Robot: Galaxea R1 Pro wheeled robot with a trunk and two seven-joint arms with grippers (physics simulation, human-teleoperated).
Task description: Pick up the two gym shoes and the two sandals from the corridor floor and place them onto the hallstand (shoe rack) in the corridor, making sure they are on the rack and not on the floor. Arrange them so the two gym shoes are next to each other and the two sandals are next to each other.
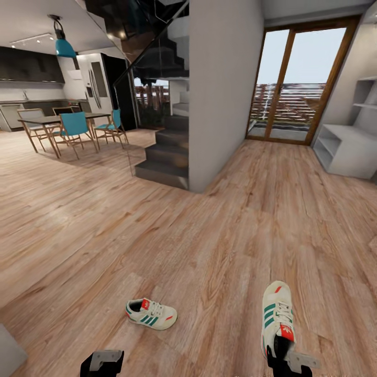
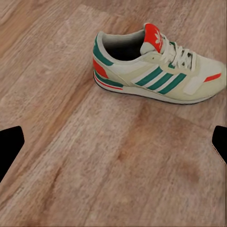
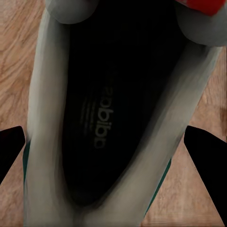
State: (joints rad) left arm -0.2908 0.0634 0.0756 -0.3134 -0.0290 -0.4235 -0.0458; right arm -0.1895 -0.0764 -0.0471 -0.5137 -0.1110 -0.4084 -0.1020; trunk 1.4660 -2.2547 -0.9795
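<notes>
- The right gripper (image 1: 285,356) clasps one gym shoe (image 1: 277,314) by its heel.
- The left gripper (image 1: 102,362) hangs spread above the corridor floor (image 1: 209,235).
- The other gym shoe (image 1: 151,313) lies near it.

Under me the corridor floor (image 1: 209,246) runs in light wood-grain planks toward the glass door. One gym shoe (image 1: 151,313) lies on its sole on the planks by my left side. The hallstand (image 1: 348,149) stands on the floor at the far right wall.
</notes>
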